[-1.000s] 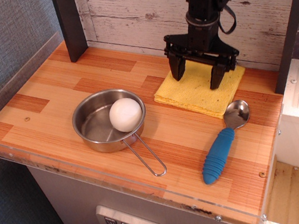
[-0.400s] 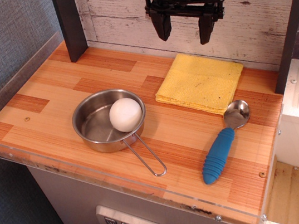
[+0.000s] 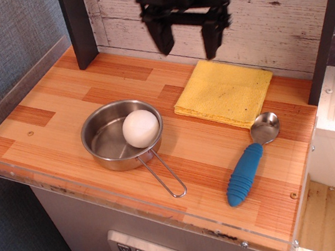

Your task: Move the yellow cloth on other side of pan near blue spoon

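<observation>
The yellow cloth [image 3: 224, 92] lies flat at the back right of the wooden counter, right of the pan and just behind the blue spoon's bowl. The steel pan [image 3: 117, 137] sits in the middle-left with its wire handle pointing to the front; a white ball [image 3: 141, 127] rests in it. The blue spoon [image 3: 250, 161] lies at the front right, bowl toward the cloth. My black gripper [image 3: 187, 42] hangs open and empty in the air above the counter's back, up and left of the cloth, touching nothing.
A dark post [image 3: 79, 26] stands at the back left and another [image 3: 327, 26] at the back right. A whitewashed plank wall [image 3: 277, 14] closes the back. A clear plastic lip [image 3: 103, 201] runs along the front and left edges.
My gripper has lifted off the yellow cloth, risen and moved left. The cloth stays flat where it lay. The pan, ball and spoon have not moved.
</observation>
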You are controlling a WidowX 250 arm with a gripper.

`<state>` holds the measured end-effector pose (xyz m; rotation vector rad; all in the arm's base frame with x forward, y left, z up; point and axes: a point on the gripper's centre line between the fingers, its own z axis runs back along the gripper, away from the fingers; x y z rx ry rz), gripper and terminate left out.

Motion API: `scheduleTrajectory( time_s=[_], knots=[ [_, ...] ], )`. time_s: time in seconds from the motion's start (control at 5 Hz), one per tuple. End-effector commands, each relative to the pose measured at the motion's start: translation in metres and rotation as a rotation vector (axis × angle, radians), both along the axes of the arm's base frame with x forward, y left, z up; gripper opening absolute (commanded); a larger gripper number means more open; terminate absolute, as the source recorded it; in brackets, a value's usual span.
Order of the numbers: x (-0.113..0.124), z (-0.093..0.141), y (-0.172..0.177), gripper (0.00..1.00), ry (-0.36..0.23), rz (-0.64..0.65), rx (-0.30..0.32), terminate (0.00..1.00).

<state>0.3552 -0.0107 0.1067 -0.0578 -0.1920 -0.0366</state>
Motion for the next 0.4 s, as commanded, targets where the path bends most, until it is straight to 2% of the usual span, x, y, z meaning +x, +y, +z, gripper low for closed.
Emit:
scheduleTrajectory(
  time_s=[0.0,0.2],
  knots=[
    [-0.0080,0.0165,0.0132,1.00,-0.030,0.013,0.021,0.00],
    [-0.0080,0.0165,0.0132,1.00,-0.030,0.013,0.021,1.00]
  ],
)
